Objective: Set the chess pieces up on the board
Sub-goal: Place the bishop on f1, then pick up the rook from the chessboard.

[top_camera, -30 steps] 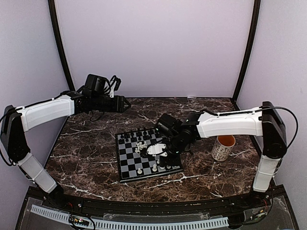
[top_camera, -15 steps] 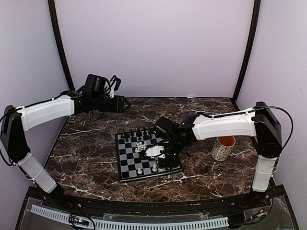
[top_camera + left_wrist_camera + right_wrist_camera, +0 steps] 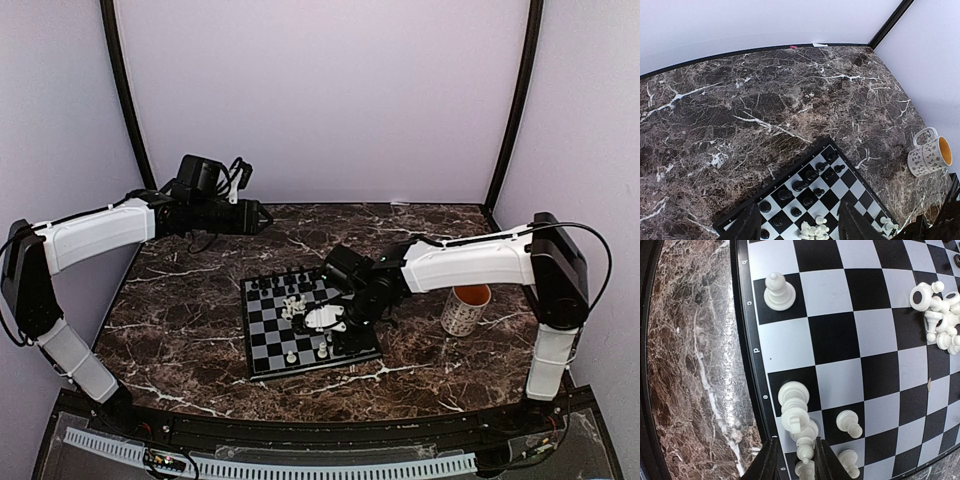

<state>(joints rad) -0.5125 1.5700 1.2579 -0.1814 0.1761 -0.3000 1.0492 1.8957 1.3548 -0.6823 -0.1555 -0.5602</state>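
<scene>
Right arm [image 3: 470,262] has edged in; right jaws have just parted around a white piece [image 3: 804,449] on the board [image 3: 835,335], near edge, likely placed. Left jaws gape wide, empty.

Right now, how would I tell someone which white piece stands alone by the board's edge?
Find the board, then its lettered edge. The lone white piece stands upright on the black square beside the letter c. The other white pieces along that edge crowd together from the letter e onward.
</scene>
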